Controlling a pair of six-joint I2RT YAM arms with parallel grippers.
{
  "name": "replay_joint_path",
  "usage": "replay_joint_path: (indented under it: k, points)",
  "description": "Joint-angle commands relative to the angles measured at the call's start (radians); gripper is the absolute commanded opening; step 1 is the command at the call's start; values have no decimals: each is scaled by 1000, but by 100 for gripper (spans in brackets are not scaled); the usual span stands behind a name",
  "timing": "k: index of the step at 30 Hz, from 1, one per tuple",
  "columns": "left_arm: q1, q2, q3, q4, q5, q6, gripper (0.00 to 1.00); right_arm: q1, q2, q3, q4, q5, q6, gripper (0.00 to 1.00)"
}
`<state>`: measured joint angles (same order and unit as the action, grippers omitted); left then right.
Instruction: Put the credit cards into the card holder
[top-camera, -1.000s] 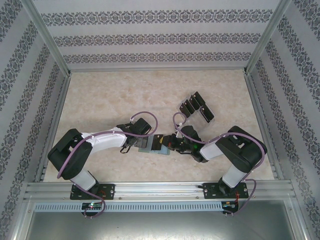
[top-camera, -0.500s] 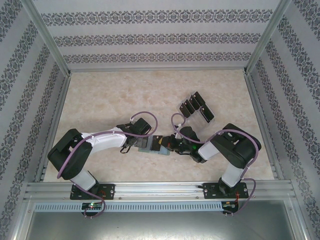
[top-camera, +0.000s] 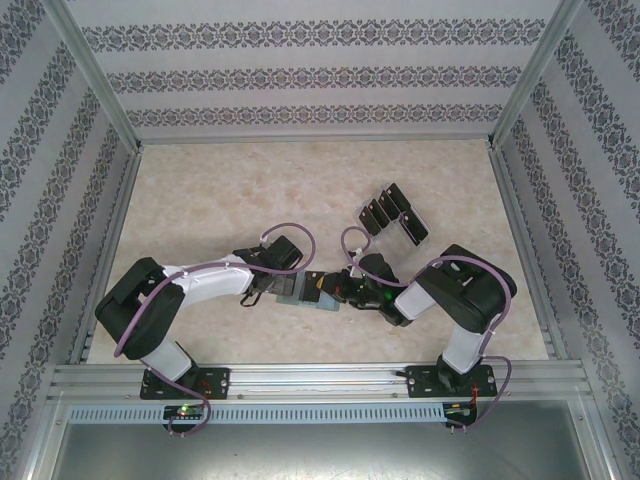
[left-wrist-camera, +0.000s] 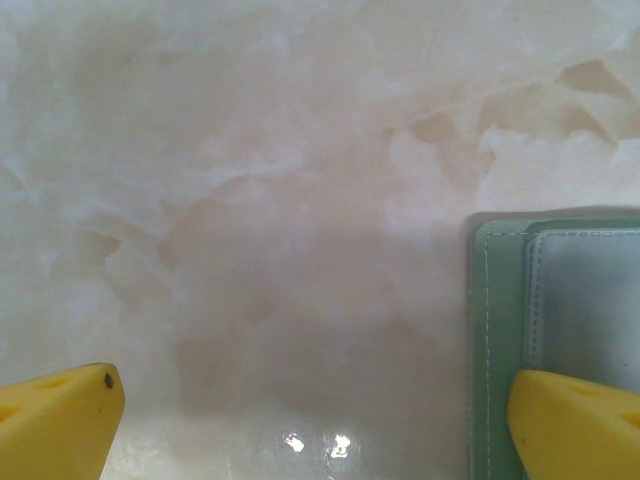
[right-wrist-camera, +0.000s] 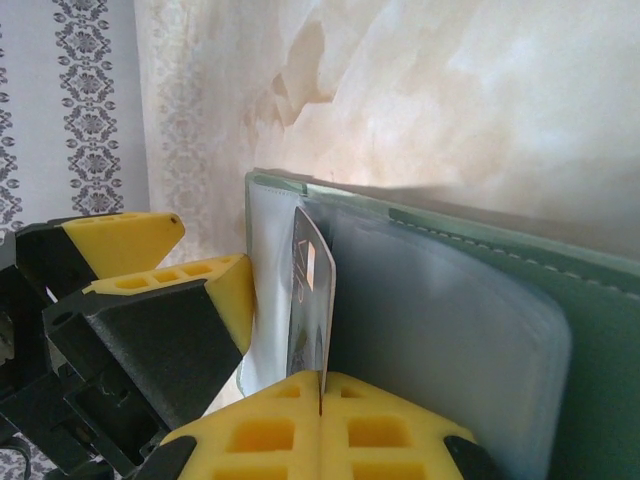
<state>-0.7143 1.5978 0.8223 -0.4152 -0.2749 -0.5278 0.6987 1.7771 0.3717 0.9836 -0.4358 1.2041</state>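
Top cam: arms meet over the green card holder (top-camera: 298, 292) near the table's (top-camera: 200, 200) front, spare credit cards (top-camera: 392, 212) well behind. Left wrist cam: left gripper (left-wrist-camera: 315, 425) is spread wide, one yellow finger (left-wrist-camera: 570, 420) on the holder's edge, apparently pinning it flat. Right wrist cam: right gripper (right-wrist-camera: 322, 400) is clenched on one card (right-wrist-camera: 312, 290), held on edge, long axis in line w/ the fingers, leading end nosing btwn the holder's pale lining and clear window.

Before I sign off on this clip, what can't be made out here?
Right wrist view: the card stands edge-on, lower end buried in the shut right tool; print unreadable.
Left wrist view: the card holder is cut by the right edge and a finger of the left tool.
Top view: cards in the rack are too small to count.
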Motion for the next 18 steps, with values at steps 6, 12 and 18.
replay_joint_path:
  k: [6,12,18]
  points:
    - [-8,30,-34,-45,-4,0,100,18,-10,-60,-34,10,14,0]
    - [-8,31,-34,-46,-5,0,100,17,-24,-70,-65,16,20,0]
    - [-8,30,-35,-46,-5,2,100,20,12,-45,-55,-6,27,0]
